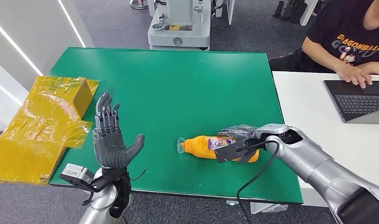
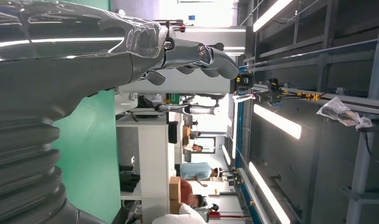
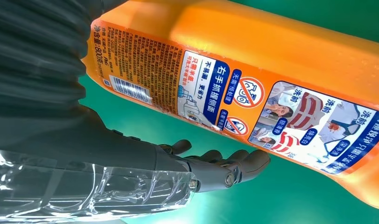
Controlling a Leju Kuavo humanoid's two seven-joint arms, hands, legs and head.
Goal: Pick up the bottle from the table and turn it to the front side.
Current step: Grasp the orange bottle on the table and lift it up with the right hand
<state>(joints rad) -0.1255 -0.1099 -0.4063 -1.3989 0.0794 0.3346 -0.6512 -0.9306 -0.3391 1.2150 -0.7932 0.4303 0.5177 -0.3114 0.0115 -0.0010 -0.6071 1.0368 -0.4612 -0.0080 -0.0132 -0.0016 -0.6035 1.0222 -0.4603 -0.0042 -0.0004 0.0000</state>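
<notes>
An orange bottle with a clear cap lies on its side on the green table, near the front edge, cap end toward my left. Its printed label faces the right wrist camera. My right hand reaches over the bottle's base end. In the right wrist view its fingers stretch out alongside the label with a strip of green table between them and the bottle, so it is not gripped. My left hand is raised above the table's front left, fingers pointing up and spread, empty.
Crumpled yellow wrapping and a yellow box lie at the table's left edge. A white table adjoins on the right, where a seated person types on a laptop. A grey machine stands behind the table.
</notes>
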